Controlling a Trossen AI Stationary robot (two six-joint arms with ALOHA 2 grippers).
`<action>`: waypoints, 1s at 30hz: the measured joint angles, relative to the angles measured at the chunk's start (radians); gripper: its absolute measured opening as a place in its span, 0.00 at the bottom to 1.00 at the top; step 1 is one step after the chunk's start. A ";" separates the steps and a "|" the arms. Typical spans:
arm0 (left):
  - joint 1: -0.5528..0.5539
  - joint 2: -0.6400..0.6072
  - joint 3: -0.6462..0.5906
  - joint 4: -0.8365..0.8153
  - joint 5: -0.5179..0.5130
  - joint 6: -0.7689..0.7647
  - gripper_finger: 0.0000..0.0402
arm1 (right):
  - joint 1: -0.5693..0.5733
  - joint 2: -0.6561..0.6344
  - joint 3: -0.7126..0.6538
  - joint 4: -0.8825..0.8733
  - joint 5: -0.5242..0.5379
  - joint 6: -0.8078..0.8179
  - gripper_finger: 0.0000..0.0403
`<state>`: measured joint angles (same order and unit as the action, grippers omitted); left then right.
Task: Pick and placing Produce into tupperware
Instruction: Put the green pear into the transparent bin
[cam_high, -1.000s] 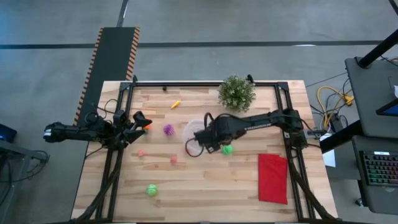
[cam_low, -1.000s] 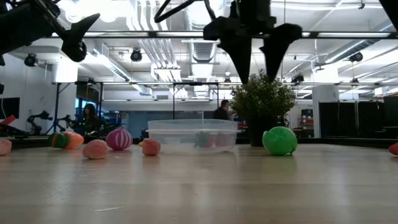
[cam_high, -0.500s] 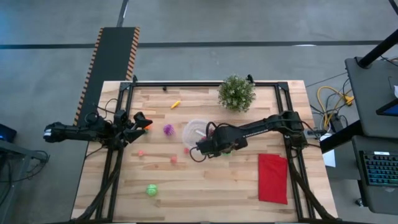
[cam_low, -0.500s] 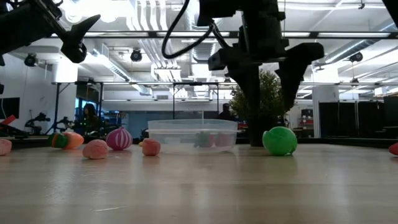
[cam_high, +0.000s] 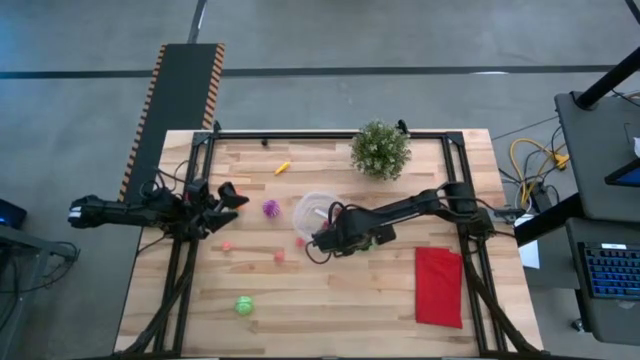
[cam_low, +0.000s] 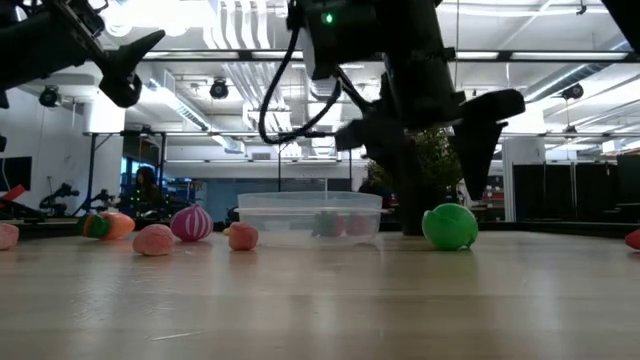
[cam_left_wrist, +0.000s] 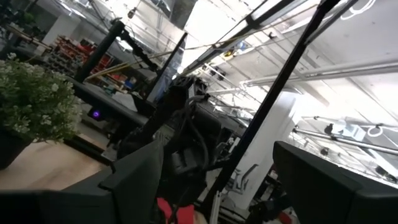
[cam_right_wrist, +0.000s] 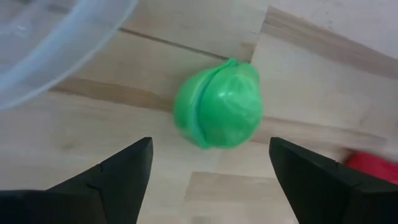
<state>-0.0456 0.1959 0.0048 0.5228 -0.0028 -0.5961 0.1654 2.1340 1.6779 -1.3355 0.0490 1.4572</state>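
Note:
My right gripper (cam_right_wrist: 210, 143) is open and hangs low over a green toy fruit (cam_right_wrist: 217, 104), with one finger on each side of it and neither touching. The fruit (cam_low: 449, 226) rests on the table just right of the clear bowl (cam_low: 310, 216). In the high view the gripper (cam_high: 350, 238) hides the fruit, beside the bowl (cam_high: 312, 208). Small pieces lie in the bowl. Other produce lies on the table: purple (cam_high: 270, 208), pink (cam_high: 227, 245), red (cam_high: 279, 256), green (cam_high: 243, 305), yellow (cam_high: 282, 168). My left gripper (cam_high: 230, 193) waits open, raised at the left edge.
A bushy potted plant (cam_high: 380, 150) stands at the far edge behind the bowl. A flat red cloth (cam_high: 438, 287) lies near the right front corner. The wood between the bowl and the near edge holds only scattered small produce.
My right gripper has come down from well above the bowl's right side, shifting slightly toward the near edge, until its fingers stand on either side of the green fruit. The fruit and the bowl have stayed where they were.

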 joint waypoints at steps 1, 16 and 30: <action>0.000 0.000 0.000 -0.001 0.009 0.000 0.72 | 0.000 0.009 0.000 -0.005 0.000 -0.009 0.79; 0.000 0.009 0.000 -0.008 0.045 0.000 0.72 | -0.039 0.063 -0.015 -0.003 0.032 -0.122 0.77; 0.000 0.013 0.000 -0.009 0.045 0.000 0.72 | -0.042 0.073 -0.026 0.008 0.034 -0.161 0.69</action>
<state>-0.0458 0.2086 0.0048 0.5134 0.0422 -0.5957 0.1230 2.2072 1.6517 -1.3271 0.0833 1.2964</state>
